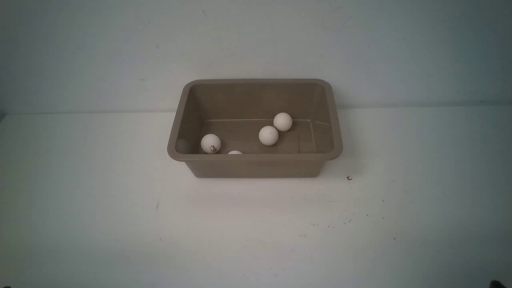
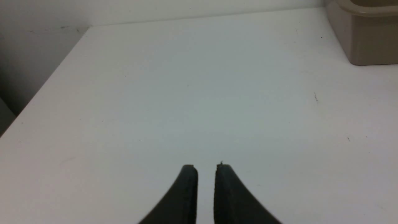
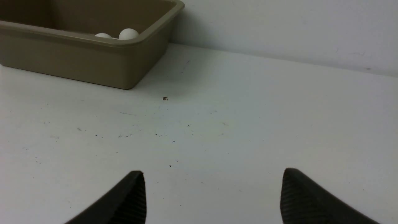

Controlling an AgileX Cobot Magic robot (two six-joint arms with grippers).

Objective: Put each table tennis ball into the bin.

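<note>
One wide white table (image 1: 256, 240) fills the lower two thirds of my front view, and a pale wall (image 1: 256, 40) takes the upper part behind it. A little above the centre of that frame stands the bin (image 1: 256, 168), taupe-brown and rectangular, with rounded corners and a flared rim; its far side is close to the wall. My left gripper (image 2: 205, 169) I see clearly only in the left wrist view: its two dark fingers are drawn together with just a thin slit between them, they hold nothing, and only bare table is in front of them, with one corner of the bin well apart. My right gripper (image 3: 213, 171) I see clearly only in the right wrist view: its fingers stand wide apart with nothing between them, and the bin is well apart from it too. All four table tennis balls (image 1: 268, 135) lie inside the bin, on its floor. Two sit near the middle, touching or almost touching; I cannot tell which. The upper ball (image 1: 283, 121) of this pair is at the far edge of the floor. The logo ball (image 1: 211, 143), with a small dark print, lies in the lower left part of the bin. Just right of it is the fourth ball (image 1: 235, 152), mostly hidden behind the near rim. Smallest is a dark speck (image 1: 349, 178) on the table, just beside the bin's lower right corner.
</note>
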